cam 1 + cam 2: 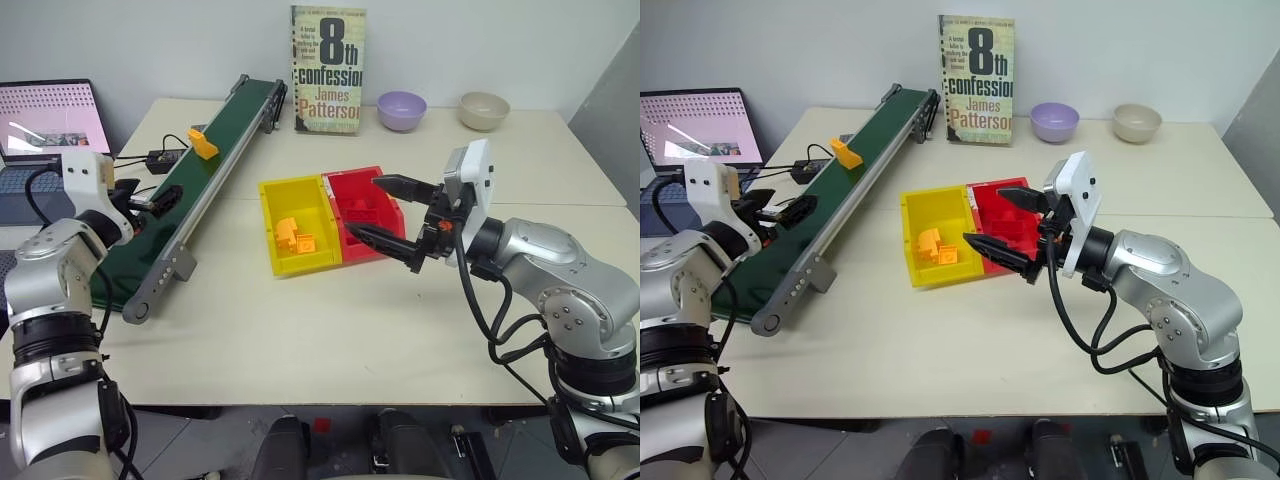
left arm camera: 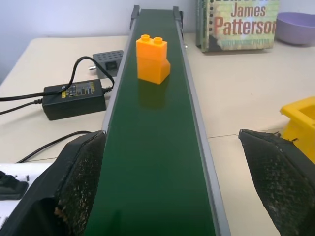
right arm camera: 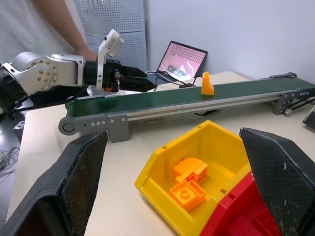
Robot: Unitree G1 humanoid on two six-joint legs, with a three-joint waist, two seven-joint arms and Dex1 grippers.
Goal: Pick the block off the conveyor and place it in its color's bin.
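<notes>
Small yellow-orange plastic toy brick (image 1: 203, 143) stood upright on the long dark green conveyor belt with grey metal side rails (image 1: 196, 190), toward the belt's far half, untouched. Left end effector (image 1: 150, 201) sat over the belt's near part, pointing along it at the brick, fingers spread wide, nothing between them, well apart from the brick. Rectangular yellow plastic open-top bin (image 1: 297, 225) lay on the cream surface (image 1: 330, 330) just beside the belt, on the side away from the laptop (image 1: 50, 130), already holding a few orange bricks (image 1: 295, 234); matching red tray (image 1: 362, 212) joined to it on its side away from the belt, red bricks inside. Right end effector (image 1: 391, 217) hovered over the red tray, fingers wide, empty. Past the belt's far end, a paperback book (image 1: 327, 69) stood upright, with a lilac bowl (image 1: 401, 109) and a beige bowl (image 1: 484, 110) beyond it. Black power adapter (image 2: 74, 94) lay beside the belt, on the laptop side.
</notes>
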